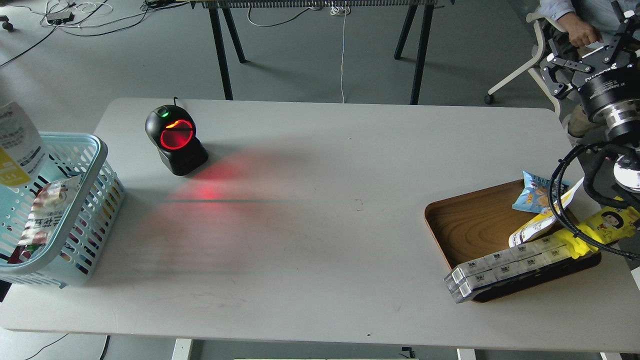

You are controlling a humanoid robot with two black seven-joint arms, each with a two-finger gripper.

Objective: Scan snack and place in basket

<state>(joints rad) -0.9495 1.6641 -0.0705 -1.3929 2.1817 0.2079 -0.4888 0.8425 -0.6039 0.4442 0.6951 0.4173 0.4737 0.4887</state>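
Note:
The snack (16, 146) shows only partly at the far left edge: white panel with black text and a yellow strip. It hangs above the light blue basket (98, 150), over its far left part. My left gripper is out of view past the left edge, so I cannot see what holds the pouch. My right gripper (582, 52) is raised at the top right, beyond the table's right end, open and empty.
A black scanner (175, 140) with a glowing red ring stands at the table's back left and casts red light on the tabletop. The basket holds a red-and-white packet (42, 210). A brown wooden tray (470, 225) at the right holds a blue packet (532, 197), a long yellow pack (607, 222) and white boxes (500, 270). A person sits at the top right.

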